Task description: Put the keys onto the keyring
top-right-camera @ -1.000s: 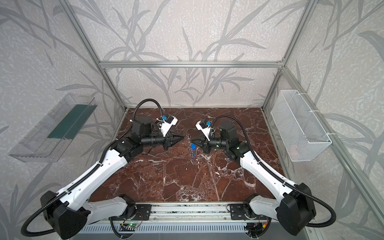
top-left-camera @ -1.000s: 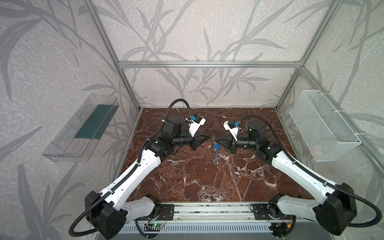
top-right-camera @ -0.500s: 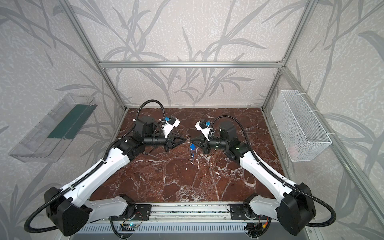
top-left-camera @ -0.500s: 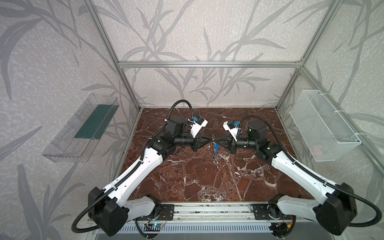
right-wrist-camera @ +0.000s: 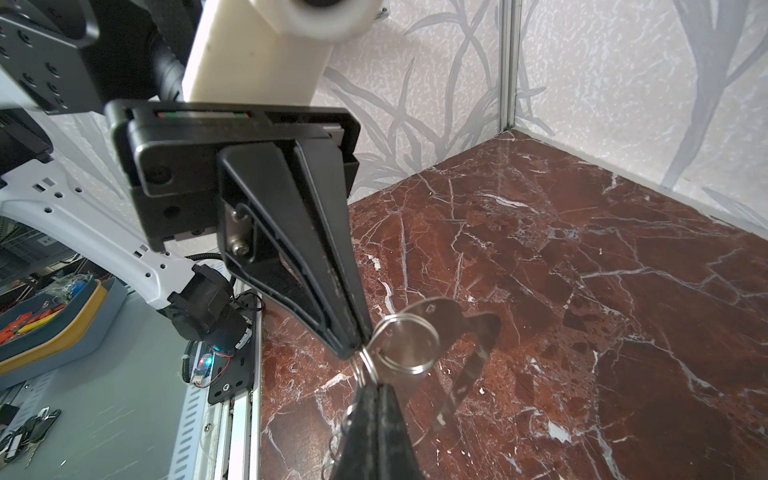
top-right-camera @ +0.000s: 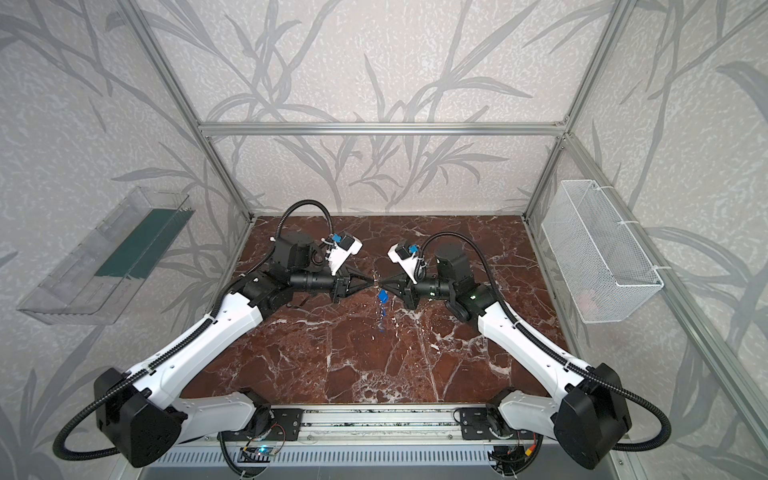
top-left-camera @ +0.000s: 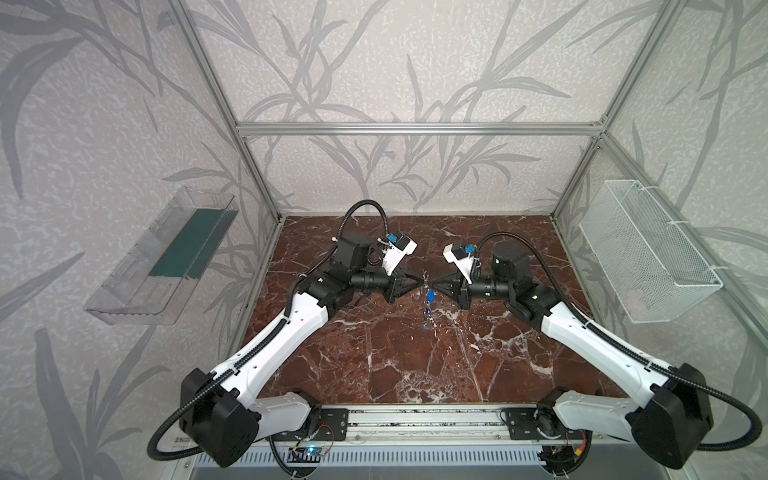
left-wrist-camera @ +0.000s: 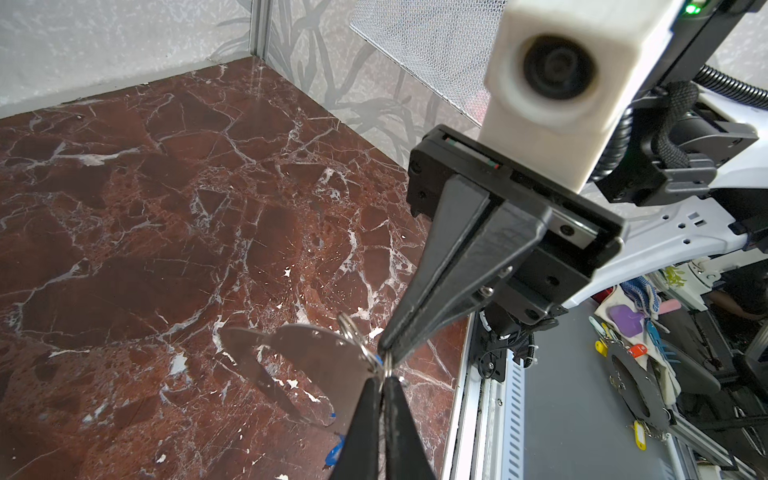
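Both grippers meet tip to tip above the middle of the marble floor. My right gripper (top-left-camera: 430, 285) (right-wrist-camera: 372, 385) is shut on the keyring (right-wrist-camera: 469, 332), a grey metal plate, at the edge that carries small rings (right-wrist-camera: 409, 343). In the left wrist view the plate (left-wrist-camera: 307, 353) hangs beside my left gripper (top-left-camera: 422, 284) (left-wrist-camera: 383, 377). That gripper is shut on a small ring at the same edge. The keys (top-left-camera: 427, 313) dangle below the tips with a blue tag (top-left-camera: 431, 296) (top-right-camera: 382, 296). Another blue tag (left-wrist-camera: 334, 451) shows under the plate.
A white wire basket (top-left-camera: 648, 253) hangs on the right wall and a clear plastic tray (top-left-camera: 162, 257) on the left wall. The aluminium rail (top-left-camera: 415, 424) with both arm bases runs along the front. The brown marble floor (top-left-camera: 374, 353) lies below the grippers.
My left gripper has moved right until its tips meet the right gripper's tips at the rings. The right arm has moved slightly left with the keyring and hanging keys.
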Controlling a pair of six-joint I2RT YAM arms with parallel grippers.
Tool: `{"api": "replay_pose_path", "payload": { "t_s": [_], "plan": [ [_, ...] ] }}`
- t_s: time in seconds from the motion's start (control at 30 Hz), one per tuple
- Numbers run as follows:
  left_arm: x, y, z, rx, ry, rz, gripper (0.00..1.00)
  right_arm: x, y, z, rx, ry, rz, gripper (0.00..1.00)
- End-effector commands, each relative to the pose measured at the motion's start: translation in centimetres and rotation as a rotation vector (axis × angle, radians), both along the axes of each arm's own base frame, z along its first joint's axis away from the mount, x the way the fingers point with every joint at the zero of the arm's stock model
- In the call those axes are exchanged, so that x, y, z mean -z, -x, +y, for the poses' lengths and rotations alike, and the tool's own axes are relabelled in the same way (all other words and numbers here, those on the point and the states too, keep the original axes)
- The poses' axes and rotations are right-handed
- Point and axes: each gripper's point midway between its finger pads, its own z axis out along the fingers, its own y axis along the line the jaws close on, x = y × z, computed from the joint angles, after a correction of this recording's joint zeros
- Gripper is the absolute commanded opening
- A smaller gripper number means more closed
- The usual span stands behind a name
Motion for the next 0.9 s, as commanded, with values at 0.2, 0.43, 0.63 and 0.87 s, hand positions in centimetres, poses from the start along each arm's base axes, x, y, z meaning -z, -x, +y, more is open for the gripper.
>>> {"api": "replay_pose_path", "payload": {
  "t_s": [0.2, 0.43, 0.63, 0.87],
  "plan": [
    [-0.73, 0.4, -0.34, 0.039, 0.016, -0.014, 0.08, -1.91, 0.31, 0.68, -0.026, -0.026, -0.055, 0.0],
    [-0.75, 0.34, -0.21, 0.032, 0.009, -0.018, 0.19, -1.69, -0.07, 0.63, -0.008, -0.017, -0.053, 0.0],
    [-0.64, 0.28, -0.11, 0.023, 0.004, -0.025, 0.13, -1.67, -0.17, 0.63, -0.003, -0.015, -0.052, 0.0],
    [-0.36, 0.11, -0.25, 0.026, -0.002, -0.015, 0.1, -1.8, 0.01, 0.68, -0.012, -0.021, -0.051, 0.0]
  ]
}}
